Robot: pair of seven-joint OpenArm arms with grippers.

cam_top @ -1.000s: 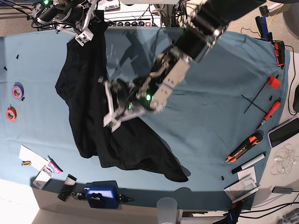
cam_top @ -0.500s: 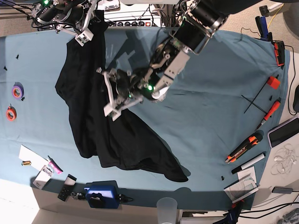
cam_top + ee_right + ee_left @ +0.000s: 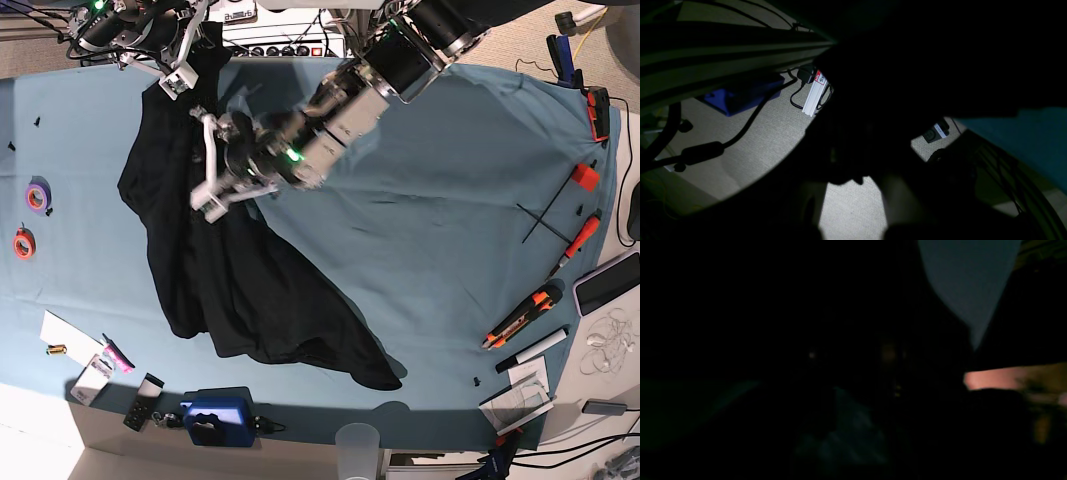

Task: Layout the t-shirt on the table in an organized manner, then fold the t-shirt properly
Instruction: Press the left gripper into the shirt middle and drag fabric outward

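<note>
- The black t-shirt [image 3: 230, 270] lay rumpled across the counter [image 3: 440, 230].
- Right fingers [image 3: 178, 78] pinched its far edge.
- Left fingers [image 3: 208, 165] hovered over it, spread unclear.

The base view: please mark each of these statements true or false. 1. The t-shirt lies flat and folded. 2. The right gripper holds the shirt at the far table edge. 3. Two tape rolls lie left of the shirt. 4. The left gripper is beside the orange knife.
1. False: the t-shirt lies crumpled and unfolded on the table.
2. True: the right gripper is shut on the shirt there.
3. True: tape rolls lie left of it.
4. False: the left gripper is over the shirt, far from the knife.
</note>
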